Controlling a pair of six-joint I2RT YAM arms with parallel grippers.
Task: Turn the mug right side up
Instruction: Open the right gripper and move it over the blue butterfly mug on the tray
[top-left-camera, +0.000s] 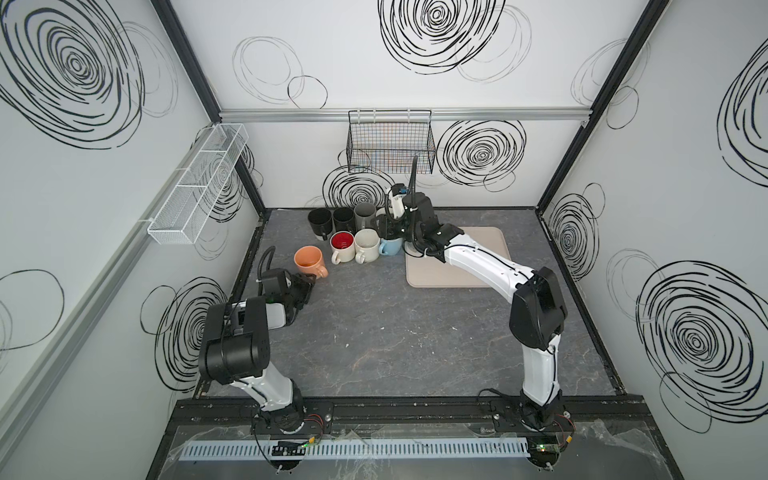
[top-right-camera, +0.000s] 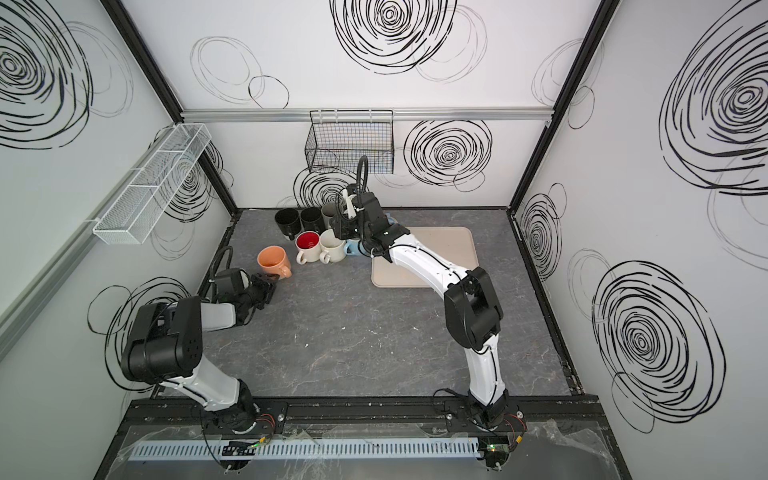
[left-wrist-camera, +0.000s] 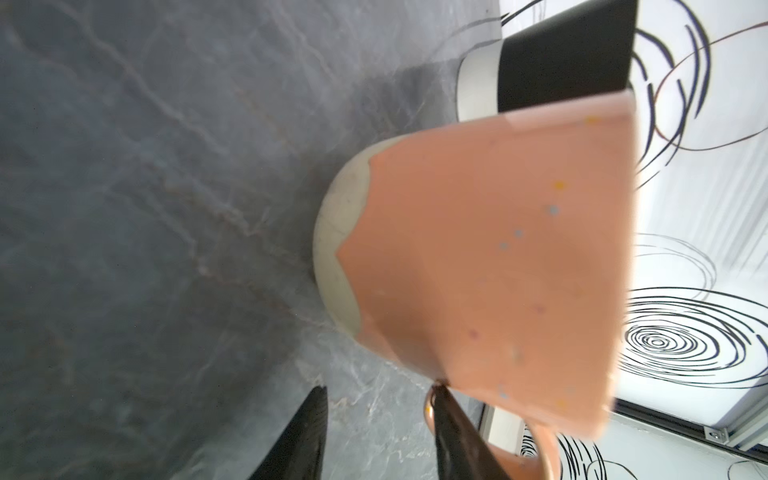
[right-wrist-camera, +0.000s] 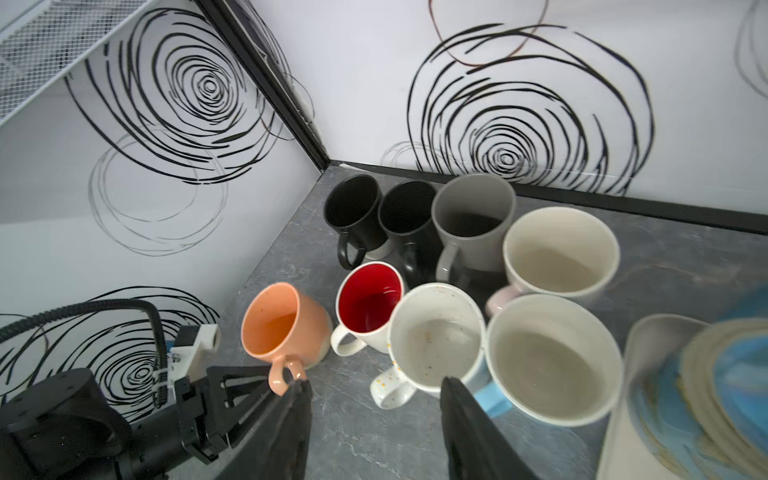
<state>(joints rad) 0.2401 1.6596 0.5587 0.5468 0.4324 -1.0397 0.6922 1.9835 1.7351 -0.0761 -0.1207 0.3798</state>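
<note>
The mug (right-wrist-camera: 276, 324) stands mouth-up but seems to lean, just ahead of the left gripper (left-wrist-camera: 380, 395), whose jaws are apart, one finger (left-wrist-camera: 457, 440) at the handle (right-wrist-camera: 282, 376). If that finger snags the loop, it could drag or tip the mug into the red mug (right-wrist-camera: 365, 299) just beyond. The right gripper (right-wrist-camera: 376, 382), jaws apart and empty, hovers over the other mugs (right-wrist-camera: 436, 345) and could knock them. The table (top-left-camera: 374, 332) is dark, smooth and stone-patterned, so a mug may slide; swirl-marked white walls (top-left-camera: 374, 62) close it in.

Dark grey marbled table (top-left-camera: 374, 332). Cluster of upright mugs (top-left-camera: 342, 245) upper centre, close to the back wall. One orange mug (top-left-camera: 308, 259) just left of them. Beige mat (top-left-camera: 432, 276) right of the cluster.
</note>
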